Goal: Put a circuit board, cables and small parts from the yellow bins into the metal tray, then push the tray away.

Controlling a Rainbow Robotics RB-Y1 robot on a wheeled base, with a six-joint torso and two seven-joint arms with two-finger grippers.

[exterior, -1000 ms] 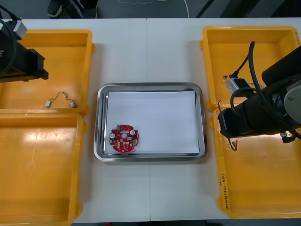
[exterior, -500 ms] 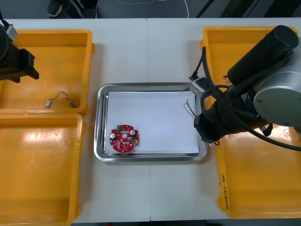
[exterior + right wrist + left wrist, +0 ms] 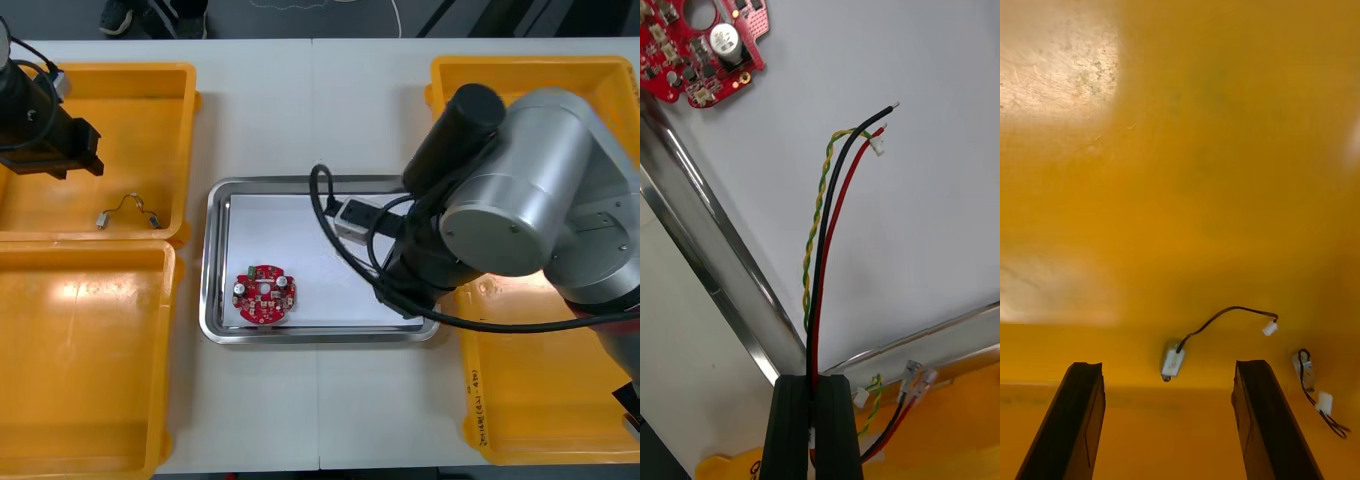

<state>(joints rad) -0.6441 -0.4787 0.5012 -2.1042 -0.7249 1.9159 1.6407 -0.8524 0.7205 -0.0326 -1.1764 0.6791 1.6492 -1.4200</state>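
Note:
My right gripper [image 3: 811, 390] is shut on a cable bundle [image 3: 824, 225] of red, black and twisted yellow-green wires. The bundle's free ends hang over the white inside of the metal tray [image 3: 715, 277]. In the front view the right arm [image 3: 440, 250] covers the tray's [image 3: 210, 260] right part. A round red circuit board [image 3: 265, 294] [image 3: 700, 45] lies in the tray's near left corner. My left gripper [image 3: 1169, 366] stands open above the floor of the far left yellow bin [image 3: 170, 90], over a short black cable with small connectors [image 3: 1217, 322] [image 3: 127, 212].
A second small cable piece [image 3: 1315, 382] lies beside the left gripper's fingers. Two yellow bins [image 3: 90, 360] [image 3: 540, 400] flank the tray at the near side, and another [image 3: 520, 80] stands at the far right. The near right bin's edge [image 3: 955, 420] shows behind the held cables.
The right arm has swung left from the right bins to over the tray, carrying the cable bundle. The left arm has shifted only slightly over its bin.

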